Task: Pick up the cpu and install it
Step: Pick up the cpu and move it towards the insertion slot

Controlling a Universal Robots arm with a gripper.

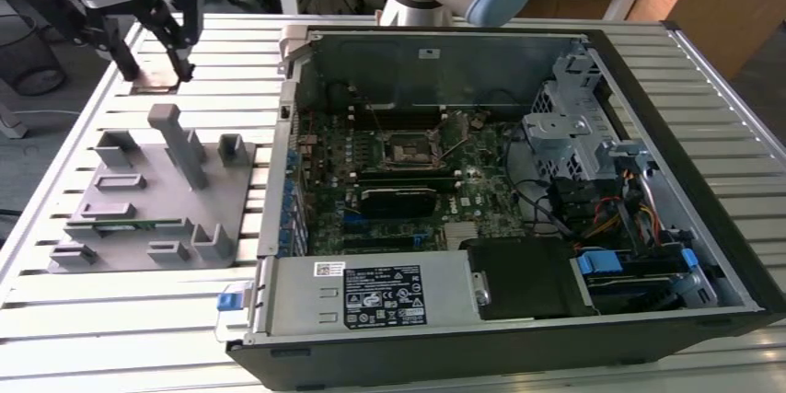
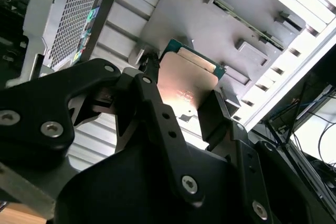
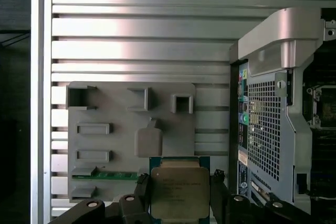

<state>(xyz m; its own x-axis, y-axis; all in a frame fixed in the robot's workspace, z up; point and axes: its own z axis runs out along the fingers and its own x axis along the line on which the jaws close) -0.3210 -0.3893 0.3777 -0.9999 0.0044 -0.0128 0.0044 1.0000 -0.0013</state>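
Note:
The cpu (image 3: 180, 191), a small square chip with a silvery top and a green edge, sits between my gripper's (image 3: 180, 199) two black fingers (image 3: 140, 195), which are shut on its sides. In the second wrist view the cpu (image 2: 190, 80) hangs above the grey fixture plate (image 2: 189, 3). In the exterior view my gripper (image 1: 155, 69) is raised over the far end of that plate (image 1: 147, 200), on the exterior view's left, well away from the case. The black-framed socket (image 1: 406, 147) lies on the motherboard inside the open computer case (image 1: 687, 227).
A green memory stick (image 3: 107, 174) lies in a slot of the fixture plate, which carries several upright grey blocks (image 1: 182, 140). The slatted metal table (image 1: 50, 190) holds both plate and case. The case's drive cage (image 1: 572, 126) and cables (image 1: 614, 218) crowd its right side.

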